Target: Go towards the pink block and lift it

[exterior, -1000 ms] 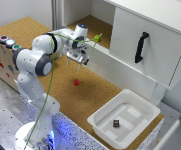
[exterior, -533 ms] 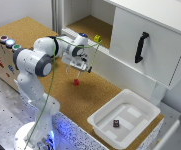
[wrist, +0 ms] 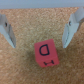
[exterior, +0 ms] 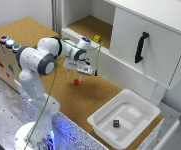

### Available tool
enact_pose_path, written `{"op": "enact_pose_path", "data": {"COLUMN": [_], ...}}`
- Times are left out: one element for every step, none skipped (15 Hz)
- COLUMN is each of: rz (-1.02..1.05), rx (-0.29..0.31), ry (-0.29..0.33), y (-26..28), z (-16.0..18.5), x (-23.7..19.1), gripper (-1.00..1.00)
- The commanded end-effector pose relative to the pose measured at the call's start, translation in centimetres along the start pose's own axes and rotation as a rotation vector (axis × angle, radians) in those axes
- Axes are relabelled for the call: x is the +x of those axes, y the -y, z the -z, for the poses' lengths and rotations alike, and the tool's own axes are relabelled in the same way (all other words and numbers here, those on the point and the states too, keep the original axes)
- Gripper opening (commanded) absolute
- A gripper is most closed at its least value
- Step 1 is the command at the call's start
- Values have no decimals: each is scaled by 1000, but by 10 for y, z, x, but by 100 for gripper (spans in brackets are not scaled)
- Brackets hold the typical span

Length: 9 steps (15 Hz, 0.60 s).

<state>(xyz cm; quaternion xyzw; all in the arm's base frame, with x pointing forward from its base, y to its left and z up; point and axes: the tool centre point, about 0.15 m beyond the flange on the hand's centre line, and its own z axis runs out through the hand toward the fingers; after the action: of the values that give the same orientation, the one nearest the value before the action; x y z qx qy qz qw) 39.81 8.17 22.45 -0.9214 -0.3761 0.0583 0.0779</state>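
While the pink block lies on the cork surface, it sits directly below the gripper, between the two fingers as the wrist view shows them, though nearer their tips than their roots and touching neither. Its upper face and one side carry dark letters (a "D" and what looks like an "H", both blurred). In the exterior view the same block is only a small reddish speck just under the fingertips, and whether any gap remains between them and the cork cannot be told from there.

The gripper stands open, its fingers spread well wider than the block; their roots are cut off by the frame edge. The arm bends over from its base, whose lower part runs out of the exterior picture, and a thin green cable hangs along it.

Beyond the gripper, on the recessed cork shelf, rests a small yellow block, well apart from the pink one. Off to the exterior view's right of the gripper is a white tray holding a small dark block, its markings too small to read. A white cabinet door with a black handle stands past the shelf. On the exterior view's left, a box carries coloured buttons, partly hidden by the arm.
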Motion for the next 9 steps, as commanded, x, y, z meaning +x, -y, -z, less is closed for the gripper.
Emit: {"op": "enact_pose_path", "data": {"rz": [32,42,49,47,40,35,33,30,21], "rx": [-58,-76,-97,-112,-125,-138,-144,-141,-135], "ry": [-11,0,10,10,6,5,8,10,9], "y": [-24,-24,-24,-24,-22,-19,-14,-10,-6], "z": [-8,-7,-5,-2,1,3,1,-1,-7], "x": [7,5,0,-4,-10,-15,-20,-23,-26], "gripper": [100,100,100,100,100,100,100,100,100]}}
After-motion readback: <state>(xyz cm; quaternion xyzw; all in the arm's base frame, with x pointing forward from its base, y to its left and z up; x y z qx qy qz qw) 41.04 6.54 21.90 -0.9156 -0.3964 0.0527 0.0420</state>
